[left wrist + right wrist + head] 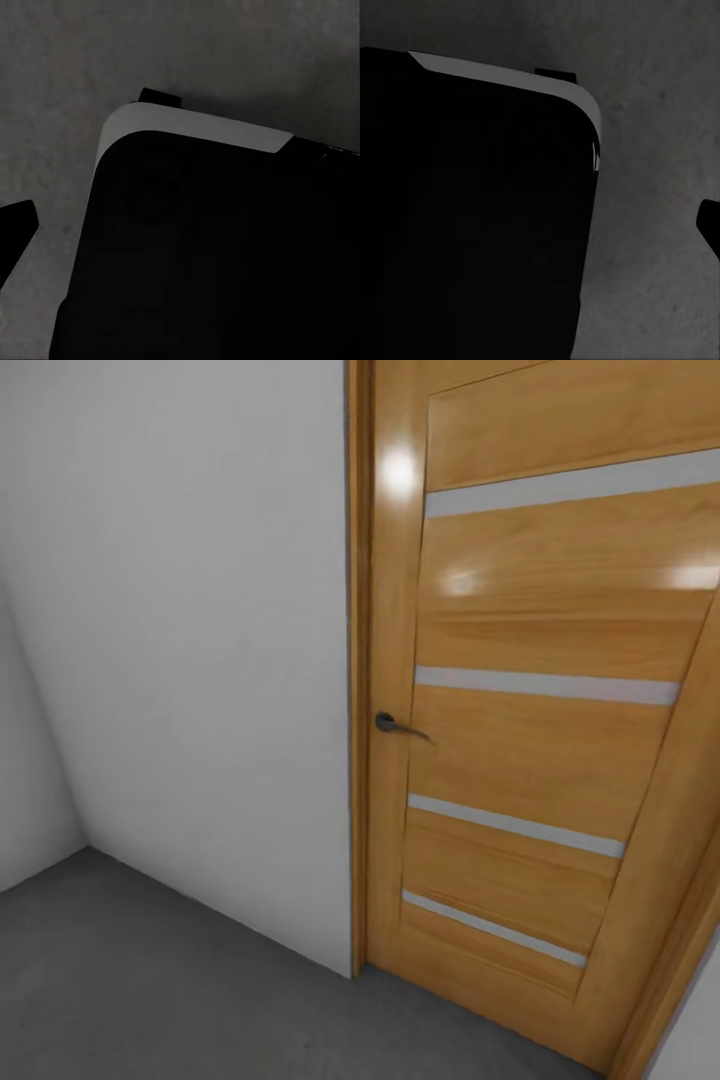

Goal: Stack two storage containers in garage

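slatted wood door (pixel 520 760) | smooth white wall (pixel 190 640) | mottled concrete floor (pixel 150 980)

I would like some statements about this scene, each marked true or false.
1. The door is wooden with pale horizontal strips. True.
2. The door stands wide open. False: it sits shut in its frame.
3. The handle is on the door's left edge in the head view. True.
4. The floor is light wood planks. False: it is dark grey concrete.
5. The wall left of the door is painted blue. False: it is plain white-grey.
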{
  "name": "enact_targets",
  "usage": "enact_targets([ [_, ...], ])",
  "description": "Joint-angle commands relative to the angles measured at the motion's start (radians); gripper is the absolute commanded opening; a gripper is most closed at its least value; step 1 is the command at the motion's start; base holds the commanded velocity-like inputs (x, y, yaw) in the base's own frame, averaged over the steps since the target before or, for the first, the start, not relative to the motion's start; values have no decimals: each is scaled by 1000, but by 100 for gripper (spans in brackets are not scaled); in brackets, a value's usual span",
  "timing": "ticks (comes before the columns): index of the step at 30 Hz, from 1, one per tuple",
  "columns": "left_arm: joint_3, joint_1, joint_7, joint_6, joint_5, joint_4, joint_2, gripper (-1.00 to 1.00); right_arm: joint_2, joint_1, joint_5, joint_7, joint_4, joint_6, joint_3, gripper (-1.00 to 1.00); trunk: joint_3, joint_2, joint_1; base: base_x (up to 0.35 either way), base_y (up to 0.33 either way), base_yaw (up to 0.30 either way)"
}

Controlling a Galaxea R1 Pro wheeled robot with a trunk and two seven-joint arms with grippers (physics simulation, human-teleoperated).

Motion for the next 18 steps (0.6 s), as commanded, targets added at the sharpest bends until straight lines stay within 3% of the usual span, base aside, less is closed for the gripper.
enact_targets([
  [1, 6, 0, 0, -2, 1, 0, 0, 100, 0, 0, 9, 0, 0, -2, 0, 100, -1, 0, 1, 290, 238, -247],
  [18, 6, 0, 0, -6, -1, 0, -1, 100, -1, 0, 8, 0, 0, -2, -1, 100, -1, 0, 1, 281, 225, -247],
])
